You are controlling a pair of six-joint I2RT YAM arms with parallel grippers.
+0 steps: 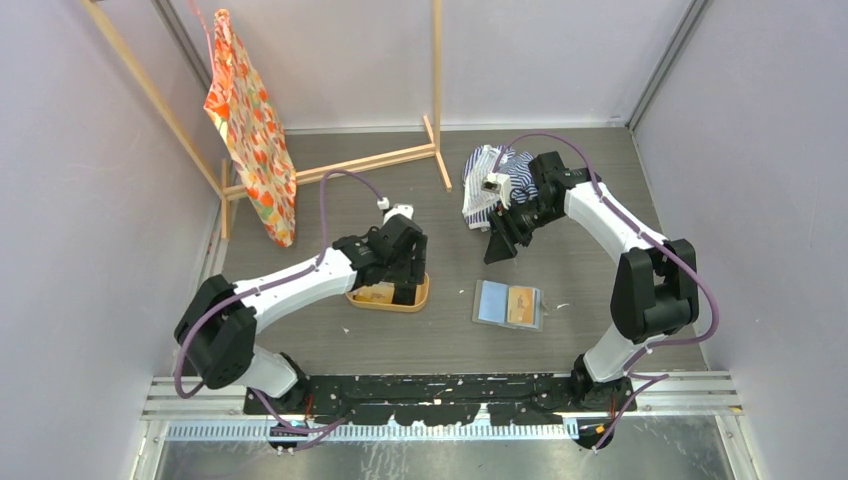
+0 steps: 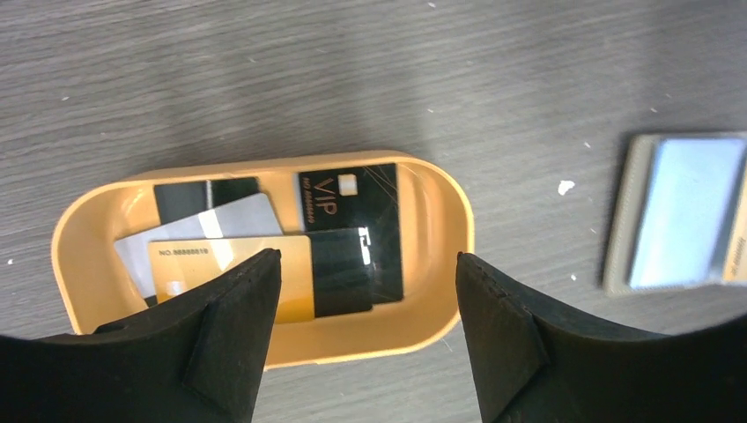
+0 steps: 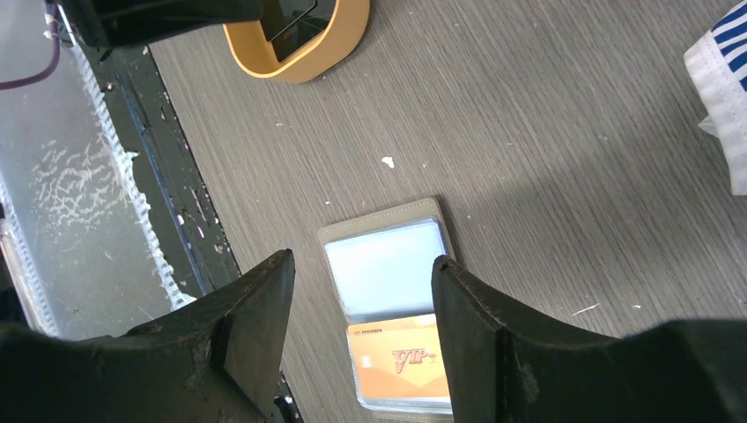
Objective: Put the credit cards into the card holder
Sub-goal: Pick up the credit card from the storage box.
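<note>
The counter [image 1: 450, 255] I work on is grey wood-grain, flecked with small white crumbs, and pale lilac walls [image 1: 340, 60] close it in on three sides. A bare wooden frame [image 1: 375, 160] stands at the back, an orange-patterned cloth [image 1: 250, 130] hanging at its left end.

The left arm [image 1: 290, 285] and right arm [image 1: 605, 222] share one build: smooth white shells on the long links and bulky black housings at the joints. A thin purple cable [image 1: 345, 178] loops loosely along each, and the left one ends in a small white plug [image 1: 384, 203]. Both bases sit on a black plate [image 1: 450, 392] at the near edge of the bench [image 1: 560, 340]. The left gripper [image 2: 366, 269] and right gripper [image 3: 361, 269] have matte black, wedge-shaped jaws, each with a raised ridge.
</note>
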